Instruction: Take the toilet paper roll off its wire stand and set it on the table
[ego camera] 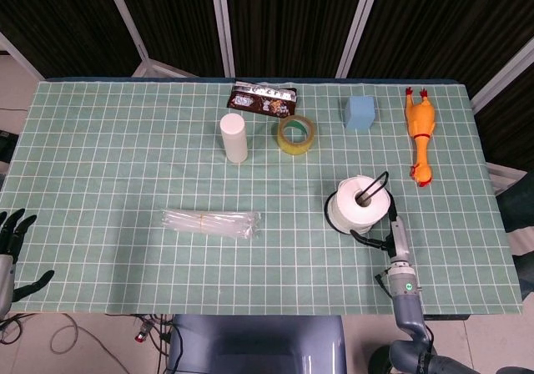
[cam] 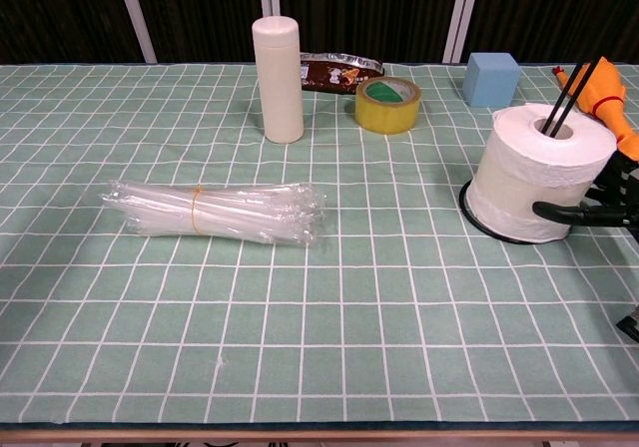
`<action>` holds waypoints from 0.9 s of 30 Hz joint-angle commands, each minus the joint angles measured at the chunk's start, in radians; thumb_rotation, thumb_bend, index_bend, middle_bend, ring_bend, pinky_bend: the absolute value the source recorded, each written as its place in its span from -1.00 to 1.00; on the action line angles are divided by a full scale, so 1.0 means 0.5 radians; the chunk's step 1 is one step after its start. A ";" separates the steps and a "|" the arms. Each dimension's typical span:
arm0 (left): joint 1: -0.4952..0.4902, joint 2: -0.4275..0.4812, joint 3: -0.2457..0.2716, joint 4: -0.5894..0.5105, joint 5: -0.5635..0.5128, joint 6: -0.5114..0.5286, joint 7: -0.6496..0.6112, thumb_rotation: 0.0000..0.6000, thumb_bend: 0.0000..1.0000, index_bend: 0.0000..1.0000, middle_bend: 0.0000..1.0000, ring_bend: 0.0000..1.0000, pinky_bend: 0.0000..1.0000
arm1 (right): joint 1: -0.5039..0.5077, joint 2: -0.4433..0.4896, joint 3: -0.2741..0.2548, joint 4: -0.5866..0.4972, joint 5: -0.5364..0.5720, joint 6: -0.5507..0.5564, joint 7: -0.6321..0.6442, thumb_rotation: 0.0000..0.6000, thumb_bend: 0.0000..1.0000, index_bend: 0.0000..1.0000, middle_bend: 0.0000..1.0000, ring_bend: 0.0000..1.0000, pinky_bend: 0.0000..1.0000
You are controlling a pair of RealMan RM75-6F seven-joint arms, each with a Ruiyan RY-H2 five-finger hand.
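Your right robot hand [cam: 599, 206]: fingers apart, thumb at the toilet paper roll [cam: 541, 171], holding nothing | roll upright on its wire stand [ego camera: 377, 184] on the worktop [ego camera: 125, 165] | left robot hand [ego camera: 12, 249]: far left of the roll, spread, empty | snack packet [ego camera: 263, 99] beyond the roll: print unreadable

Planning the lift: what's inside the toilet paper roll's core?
The wire stand rises through the toilet paper roll core; its black base ring shows beneath. Their join is covered.

One toilet paper roll [ego camera: 357, 204], one tape roll [ego camera: 296, 133], one bottle [ego camera: 234, 138], two robot hands.
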 commanded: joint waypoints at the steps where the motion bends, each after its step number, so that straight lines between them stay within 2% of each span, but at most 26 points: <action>1: -0.001 -0.001 0.003 0.000 0.002 -0.004 0.004 1.00 -0.91 -0.72 -0.91 -1.00 -1.00 | 0.030 0.006 0.047 -0.050 0.054 -0.054 -0.063 1.00 -1.00 -1.00 -1.00 -1.00 -1.00; 11: -0.005 -0.005 0.003 -0.001 -0.003 -0.013 0.016 1.00 -0.91 -0.72 -0.91 -1.00 -1.00 | 0.089 -0.007 0.126 -0.071 0.115 -0.103 -0.172 1.00 -1.00 -1.00 -1.00 -1.00 -1.00; 19: -0.003 -0.001 -0.001 -0.001 -0.010 -0.007 0.006 1.00 -0.91 -0.72 -0.91 -1.00 -1.00 | 0.114 -0.008 0.119 -0.090 0.113 -0.147 -0.215 1.00 -1.00 -1.00 -1.00 -1.00 -1.00; 22: -0.002 -0.001 -0.004 0.000 -0.013 -0.004 0.003 1.00 -0.91 -0.72 -0.91 -1.00 -1.00 | 0.124 -0.011 0.125 -0.088 0.123 -0.168 -0.219 1.00 -1.00 -0.92 -0.88 -1.00 -1.00; 27: -0.001 -0.004 -0.005 -0.003 -0.020 -0.006 0.009 1.00 -0.91 -0.72 -0.91 -1.00 -1.00 | 0.129 -0.018 0.143 -0.078 0.158 -0.190 -0.240 1.00 -1.00 -0.66 -0.61 -1.00 -1.00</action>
